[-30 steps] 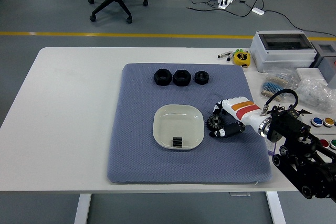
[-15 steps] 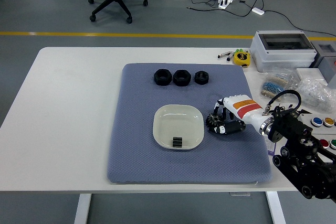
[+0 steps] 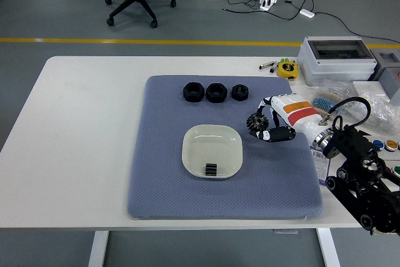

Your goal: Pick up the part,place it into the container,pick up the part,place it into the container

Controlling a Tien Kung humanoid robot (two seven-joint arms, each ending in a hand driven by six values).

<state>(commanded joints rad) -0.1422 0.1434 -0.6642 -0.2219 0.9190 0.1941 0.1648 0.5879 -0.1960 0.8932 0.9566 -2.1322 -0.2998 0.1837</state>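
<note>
1. Head view: right hand (image 3: 267,127) pinches the gear (image 3: 255,122), held above the mat (image 3: 162,186), just right of the dish (image 3: 190,154).
2. Gear looks rigid, small, light; toothed rim grips well, so hold it across the rim.
3. One part (image 3: 211,169) sits in the dish; three nuts (image 3: 215,92) behind.

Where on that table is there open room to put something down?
The white table left of the blue mat is bare, as is the mat's near strip below the white dish. It is crowded along the table's right edge, with boxes and bags, and where the right hand holds the gear.
</note>
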